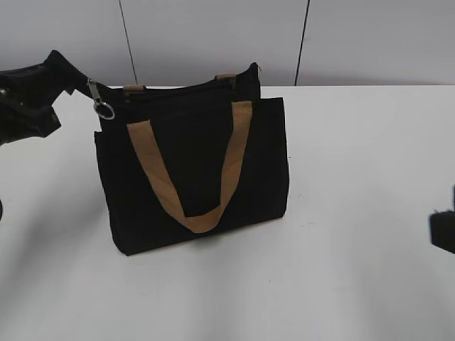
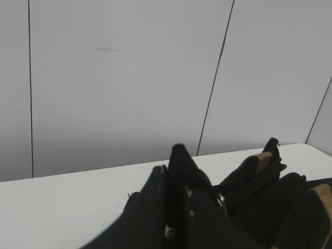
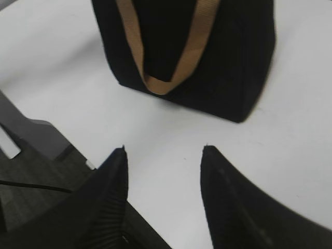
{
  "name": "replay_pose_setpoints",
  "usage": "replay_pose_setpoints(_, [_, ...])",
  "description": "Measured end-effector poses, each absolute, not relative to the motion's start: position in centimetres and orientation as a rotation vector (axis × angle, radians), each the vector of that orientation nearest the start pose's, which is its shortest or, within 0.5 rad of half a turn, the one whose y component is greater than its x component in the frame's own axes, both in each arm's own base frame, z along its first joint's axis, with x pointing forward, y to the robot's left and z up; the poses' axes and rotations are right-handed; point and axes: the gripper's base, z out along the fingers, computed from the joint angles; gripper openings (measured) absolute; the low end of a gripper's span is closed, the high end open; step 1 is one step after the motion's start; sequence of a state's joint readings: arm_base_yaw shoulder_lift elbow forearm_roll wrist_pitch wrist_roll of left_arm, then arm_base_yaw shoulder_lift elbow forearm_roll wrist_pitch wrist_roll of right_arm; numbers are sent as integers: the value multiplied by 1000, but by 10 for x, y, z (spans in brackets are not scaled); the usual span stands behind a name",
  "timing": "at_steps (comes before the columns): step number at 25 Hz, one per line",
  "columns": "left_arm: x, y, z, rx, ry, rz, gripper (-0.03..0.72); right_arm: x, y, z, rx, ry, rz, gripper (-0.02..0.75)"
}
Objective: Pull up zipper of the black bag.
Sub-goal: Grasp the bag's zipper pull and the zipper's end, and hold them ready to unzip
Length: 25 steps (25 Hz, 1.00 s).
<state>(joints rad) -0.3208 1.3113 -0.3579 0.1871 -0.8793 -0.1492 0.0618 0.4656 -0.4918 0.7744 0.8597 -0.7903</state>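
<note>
The black bag [image 1: 195, 170] stands upright mid-table, with a tan handle [image 1: 192, 213] hanging down its front. Its zipper [image 1: 178, 91] runs along the top edge. The silvery pull tab [image 1: 102, 105] with a ring hangs at the top left corner. My left gripper [image 1: 82, 84] is shut at that corner on the zipper's end. In the left wrist view its jaws [image 2: 170, 158] are pressed together, with the tab [image 2: 222, 199] just to their right. My right gripper [image 3: 163, 150] is open and empty in front of the bag [image 3: 223, 62], well apart from it; it also shows at the right edge of the exterior view [image 1: 442, 231].
The bag stands on a white table [image 1: 355, 177], and a grey panelled wall [image 1: 213, 35] runs behind it. The table's edge and a dark floor [image 3: 31, 155] show at lower left in the right wrist view.
</note>
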Motion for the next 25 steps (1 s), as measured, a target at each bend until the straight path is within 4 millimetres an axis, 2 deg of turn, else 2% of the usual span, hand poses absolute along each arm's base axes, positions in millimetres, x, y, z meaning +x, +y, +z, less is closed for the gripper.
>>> replay_pose_setpoints(7, [217, -87, 229, 363, 1536, -390, 13, 153, 93, 290, -859, 1984, 758, 361])
replay_pose_setpoints(10, [217, -88, 229, 378, 1534, -391, 13, 186, 118, 295, -997, 1912, 796, 361])
replay_pose_setpoints(16, [217, -89, 229, 386, 1533, -392, 13, 246, 176, 290, -1212, 1829, 825, 361])
replay_pose_setpoints(20, [217, -89, 229, 387, 1533, -392, 13, 273, 216, 285, -1289, 1791, 861, 361])
replay_pose_setpoints(25, [217, -89, 230, 373, 1531, -407, 13, 292, 256, 271, -1348, 1768, 885, 361])
